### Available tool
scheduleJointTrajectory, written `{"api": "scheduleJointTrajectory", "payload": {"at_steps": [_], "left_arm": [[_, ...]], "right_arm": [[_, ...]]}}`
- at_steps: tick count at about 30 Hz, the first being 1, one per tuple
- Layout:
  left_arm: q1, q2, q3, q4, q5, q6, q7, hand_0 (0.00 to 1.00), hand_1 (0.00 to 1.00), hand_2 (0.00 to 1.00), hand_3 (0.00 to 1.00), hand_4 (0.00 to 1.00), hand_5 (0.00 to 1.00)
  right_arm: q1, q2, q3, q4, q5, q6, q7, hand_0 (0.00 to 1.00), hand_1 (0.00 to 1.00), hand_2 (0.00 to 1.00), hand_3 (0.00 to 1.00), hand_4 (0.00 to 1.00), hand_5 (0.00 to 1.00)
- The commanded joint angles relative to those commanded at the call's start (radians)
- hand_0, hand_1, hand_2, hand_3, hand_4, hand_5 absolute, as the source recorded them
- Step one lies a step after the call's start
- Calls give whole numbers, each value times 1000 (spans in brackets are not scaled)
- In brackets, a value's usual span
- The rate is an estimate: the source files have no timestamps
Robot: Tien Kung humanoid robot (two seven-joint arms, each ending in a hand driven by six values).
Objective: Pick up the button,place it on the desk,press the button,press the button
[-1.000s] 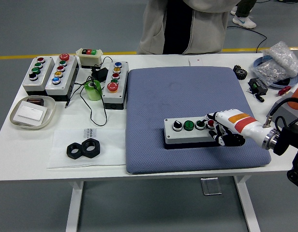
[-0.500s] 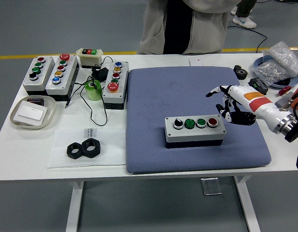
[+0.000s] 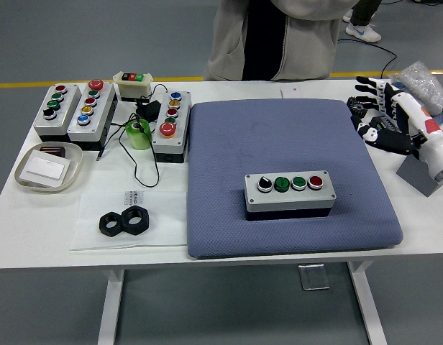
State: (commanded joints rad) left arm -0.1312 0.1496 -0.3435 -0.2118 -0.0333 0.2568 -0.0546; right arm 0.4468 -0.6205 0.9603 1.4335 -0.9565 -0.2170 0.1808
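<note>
1. A grey button box [image 3: 290, 194] with four buttons in a row on top (black-and-white, green, green, red from left to right) lies on the near part of a blue pad [image 3: 279, 144] on the white counter [image 3: 78, 244].
2. The right hand [image 3: 383, 118] is over the counter's far right edge, past the pad's right side and well apart from the button box. Its fingers [image 3: 367, 81] are spread wide and hold nothing.
3. To the left of the pad stands another button box [image 3: 171, 122] with a large red button; just left of it is a green roll [image 3: 139, 134] with a black cable.
4. Two more button boxes [image 3: 74, 109] sit at the far left, and a small one [image 3: 134, 85] is behind them.
5. A clear tray [image 3: 47, 167] lies at the left edge, and two black nuts [image 3: 124, 222] are near the front.
6. A person [image 3: 279, 36] in a grey jacket stands at the far side; their hands are not visible.
</note>
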Motion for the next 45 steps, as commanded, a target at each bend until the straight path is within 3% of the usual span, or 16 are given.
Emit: {"api": "scheduleJointTrajectory", "payload": {"at_steps": [1,2,17,45], "left_arm": [[0,0,-1,0,1,0,0,758,826,861,824,628,998],[1,-1,-2,0,2,0,0,758,826,860,824,629,998],[7,-1,-10,0,17,1,5,758,826,860,824,629,998],[3,-1,0,0,2,-1,1,762,826,860,825,629,998]], "right_arm": [[-2,1,3,-3,39,-1,2,872,805,869,910,615,123],[-7,2,9,-11,85,-4,5,911,832,893,906,612,218],[-49,11,49,-54,692,-7,-2,924,848,888,897,609,296],[-57,15,71,-69,718,-14,-11,929,846,879,876,599,353]]}}
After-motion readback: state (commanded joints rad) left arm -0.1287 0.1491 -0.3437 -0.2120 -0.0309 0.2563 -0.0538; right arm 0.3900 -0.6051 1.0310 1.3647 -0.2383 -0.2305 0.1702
